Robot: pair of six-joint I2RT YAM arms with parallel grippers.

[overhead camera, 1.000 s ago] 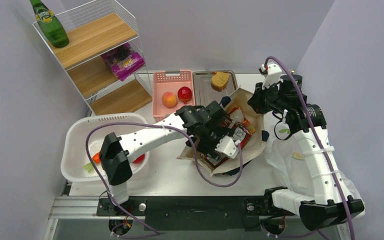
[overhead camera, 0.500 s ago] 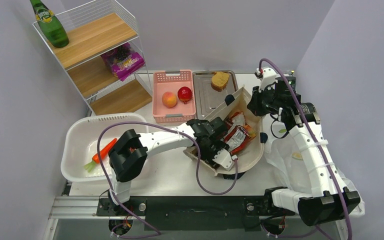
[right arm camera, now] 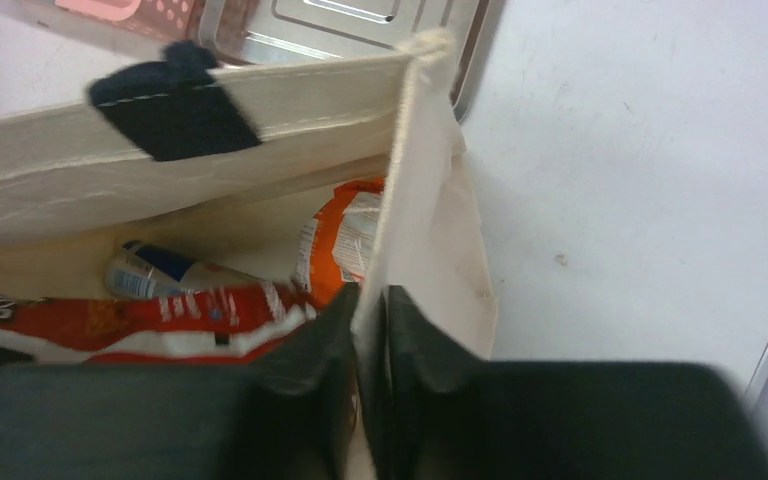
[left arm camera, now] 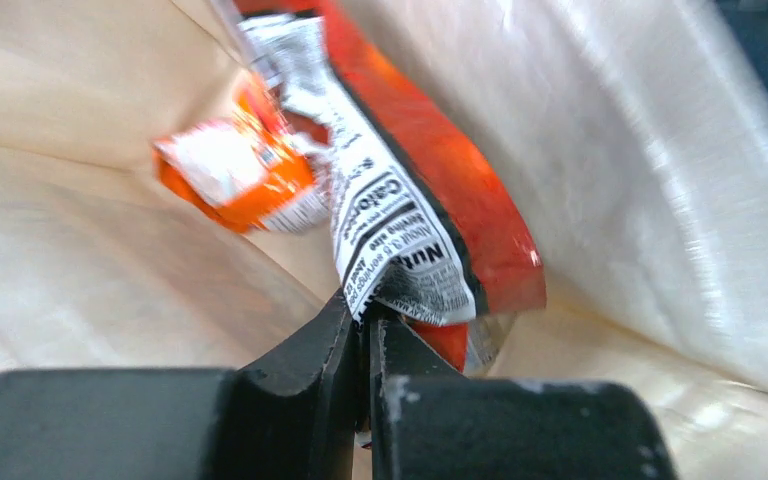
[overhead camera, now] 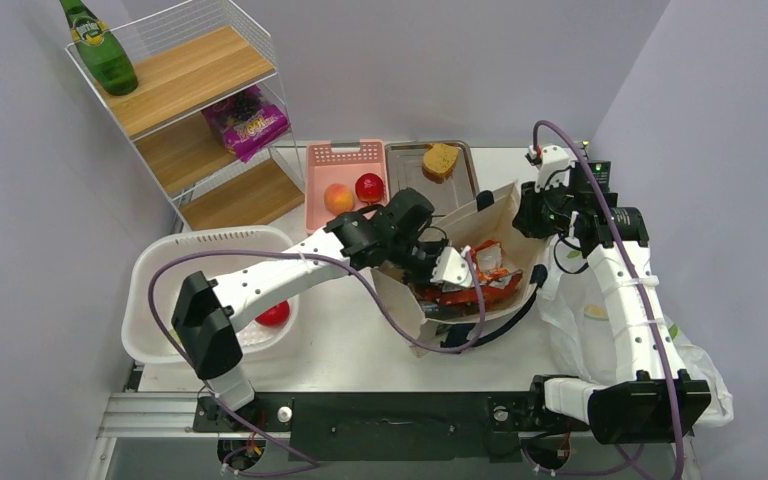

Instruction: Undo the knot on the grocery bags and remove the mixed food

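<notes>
Where the left gripper sits: deep inside the cream canvas tote with navy handles; cloth walls rise on both sides of the jaws
Left jaws: clenched on the lower corner of a red-orange foil crisp packet; it stands up and away from the fingertips, white nutrition panel towards the wrist camera
Beyond the left jaws, to their left: a smaller orange crisp packet, lying against the cloth
Right jaws: the right gripper is slightly open around the tote's upright rim edge; the cloth runs straight up from between the jaws
Left of the right jaws: a silver and blue drink can, on its side inside the tote
Beyond the right jaws: a steel tray, past the tote wall
Behind the right jaws: a thin whitish plastic bag, crumpled beside that arm
</notes>
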